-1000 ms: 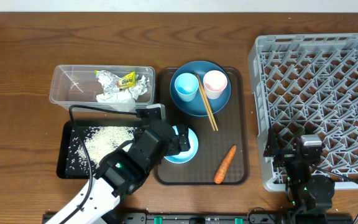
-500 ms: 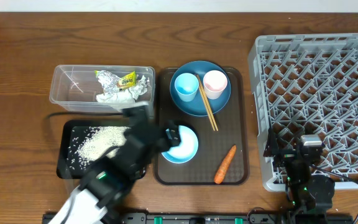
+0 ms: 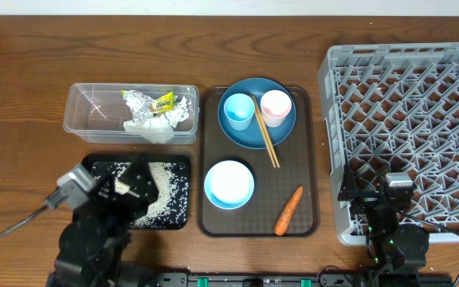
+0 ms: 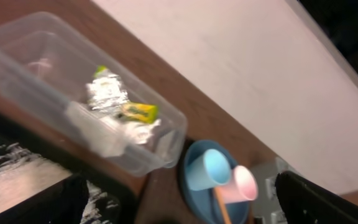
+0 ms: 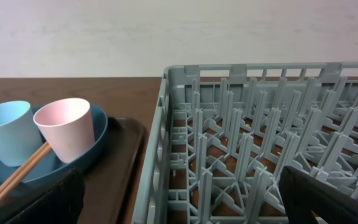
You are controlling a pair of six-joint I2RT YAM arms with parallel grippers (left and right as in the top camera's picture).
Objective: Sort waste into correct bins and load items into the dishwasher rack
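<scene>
The dishwasher rack (image 3: 409, 119) fills the right side of the overhead view and we see nothing loaded in it, so we judge the loading half of the task not yet begun. Left of it lies the brown serving tray (image 3: 285, 171), which carries all the tableware, probably as the staging place.

At upper left sits the clear tub (image 3: 82, 119). Just below it is the black tray (image 3: 184, 163). They appear to be the two bins, one for dry rubbish and one for food scraps.

Our left gripper (image 4: 179, 186) hangs over the black tray at lower left. Its fingers (image 4: 61, 202) are spread wide with nothing between them. Our right gripper (image 5: 182, 193) waits at the rack's near edge at lower right, likewise spread wide and empty, well placed to receive dishes.

The dark-blue plate (image 3: 241, 137) sits at the top of the serving tray and the light-blue bowl (image 3: 229, 184) below it looks empty.

On the plate stand the light-blue cup (image 3: 238, 112) and the pink cup (image 3: 276, 106), with the chopsticks (image 3: 266, 135) slanting off its rim between them. A carrot (image 3: 288, 211) lies at the serving tray's lower right, which we take for unsorted waste.

The napkins (image 3: 146, 127) and the foil wrapper (image 3: 154, 102) already lie in the tub, and the rice (image 3: 159, 187) is spread in the black tray.
</scene>
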